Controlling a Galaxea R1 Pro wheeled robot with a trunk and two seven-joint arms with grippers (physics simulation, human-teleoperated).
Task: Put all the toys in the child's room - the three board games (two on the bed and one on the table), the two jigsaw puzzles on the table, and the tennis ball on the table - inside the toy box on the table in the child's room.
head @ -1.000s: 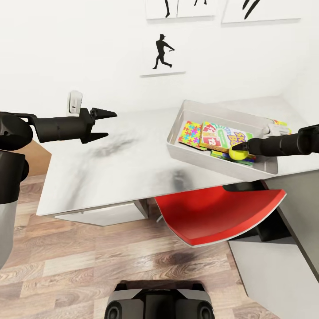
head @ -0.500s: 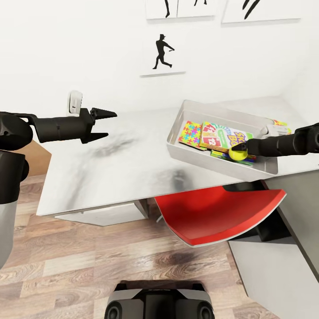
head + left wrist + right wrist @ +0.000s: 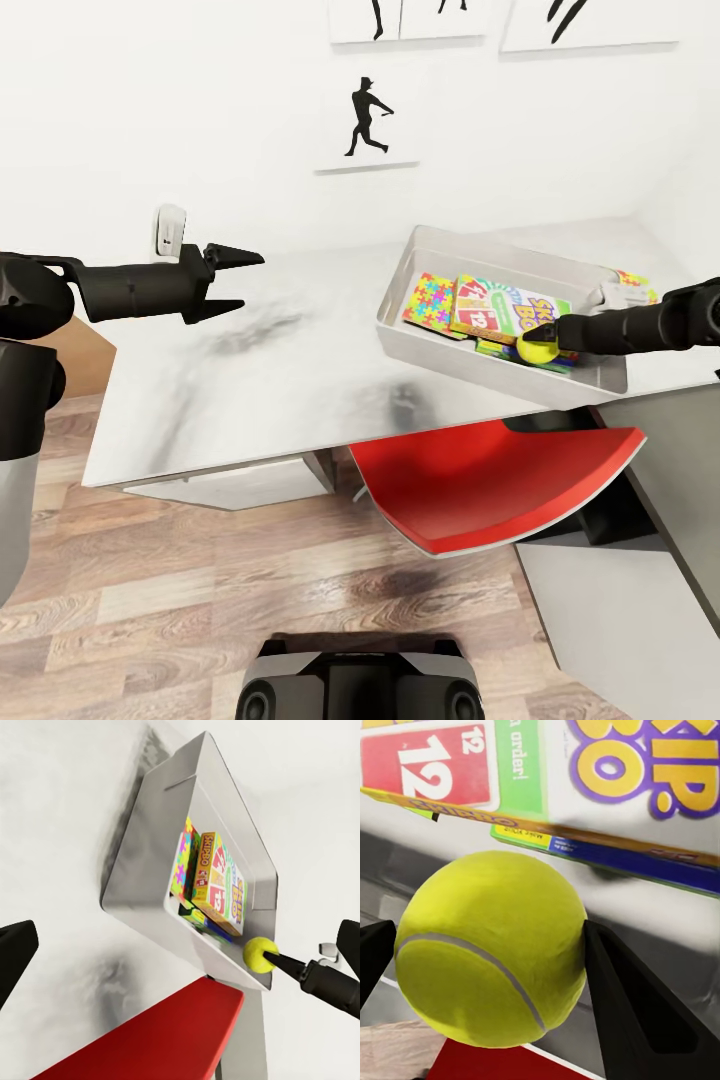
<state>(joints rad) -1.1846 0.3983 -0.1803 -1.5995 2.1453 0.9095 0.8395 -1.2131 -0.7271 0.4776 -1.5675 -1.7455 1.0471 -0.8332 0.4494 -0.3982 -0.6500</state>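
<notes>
Surface: a long pale mottled top [image 3: 250, 380] with dark smudges, set against a white wall.
Toy box: a shallow grey bin [image 3: 436, 352] stands on the surface's right part, near the front edge.
Contents: a bright jigsaw-pattern box [image 3: 429, 301] lies beside the Skip-Bo box [image 3: 505, 308], which rests on other flat boxes.
Tennis ball: the yellow ball [image 3: 539, 346] is inside the bin's near right corner, just above the boxes.
Right hand: the right hand [image 3: 542, 338] is closed on the tennis ball, a finger on each side in the right wrist view.
Left hand: the left hand [image 3: 236, 283] hovers above the surface's left part, fingers spread wide, holding nothing.
Room: black silhouette pictures [image 3: 367, 120] hang on the wall; a red chair seat [image 3: 480, 490] sits under the surface, over a light wood-plank floor [image 3: 180, 610].
</notes>
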